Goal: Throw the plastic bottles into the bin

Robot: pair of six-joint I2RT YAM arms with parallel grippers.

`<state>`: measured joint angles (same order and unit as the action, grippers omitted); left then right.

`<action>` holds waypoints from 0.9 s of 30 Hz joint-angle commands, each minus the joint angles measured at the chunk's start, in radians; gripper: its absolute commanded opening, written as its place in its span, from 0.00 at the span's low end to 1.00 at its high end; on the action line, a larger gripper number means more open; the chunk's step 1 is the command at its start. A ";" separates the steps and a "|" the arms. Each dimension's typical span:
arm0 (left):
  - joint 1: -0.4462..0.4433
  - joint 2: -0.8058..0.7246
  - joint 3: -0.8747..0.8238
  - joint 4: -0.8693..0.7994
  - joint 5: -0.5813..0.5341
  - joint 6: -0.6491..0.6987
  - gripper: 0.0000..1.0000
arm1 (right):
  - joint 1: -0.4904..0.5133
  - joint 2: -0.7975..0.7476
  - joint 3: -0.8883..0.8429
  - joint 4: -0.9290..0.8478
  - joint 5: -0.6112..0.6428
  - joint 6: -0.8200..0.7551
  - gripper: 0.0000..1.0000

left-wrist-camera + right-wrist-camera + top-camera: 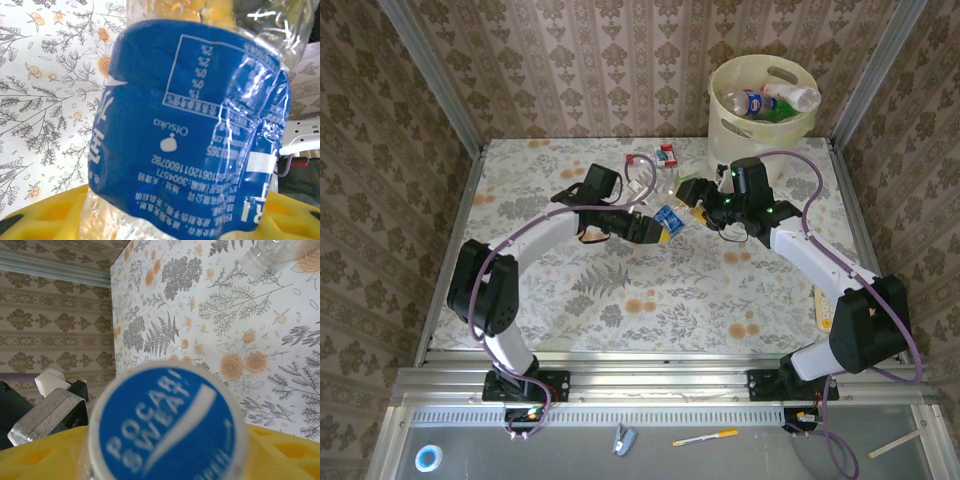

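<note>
Near ledge: a yellow pen [705,437].

Mid-table [620,300]: the left gripper [663,229] is clamped on a blue-label bottle [669,217]. The left wrist view confirms its yellow fingers [45,212] against the bottle's sides.

The right gripper [697,197] is just beyond, close to that bottle. A blue cap [167,422] sits against its fingers [280,450]; whether they grip it cannot be determined.

Behind both grippers, loose bottles [666,153] lie on the table.

Far right corner: the bin [730,135] stands with more bottles [752,102] inside.
</note>
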<state>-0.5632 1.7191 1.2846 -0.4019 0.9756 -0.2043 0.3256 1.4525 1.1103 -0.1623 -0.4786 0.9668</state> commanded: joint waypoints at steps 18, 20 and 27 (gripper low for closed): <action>-0.022 -0.037 0.124 -0.042 -0.075 0.078 0.99 | 0.006 -0.053 -0.069 -0.059 0.067 0.037 0.24; -0.011 -0.050 0.121 -0.006 -0.082 0.052 1.00 | 0.007 -0.076 -0.075 -0.068 0.073 0.039 0.23; 0.035 -0.094 0.136 0.072 -0.138 -0.006 1.00 | -0.010 -0.119 -0.096 -0.097 0.090 0.052 0.18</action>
<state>-0.5480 1.6711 1.3849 -0.3878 0.8688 -0.1768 0.3237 1.3727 1.0363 -0.2317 -0.4198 1.0019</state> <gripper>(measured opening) 0.997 0.597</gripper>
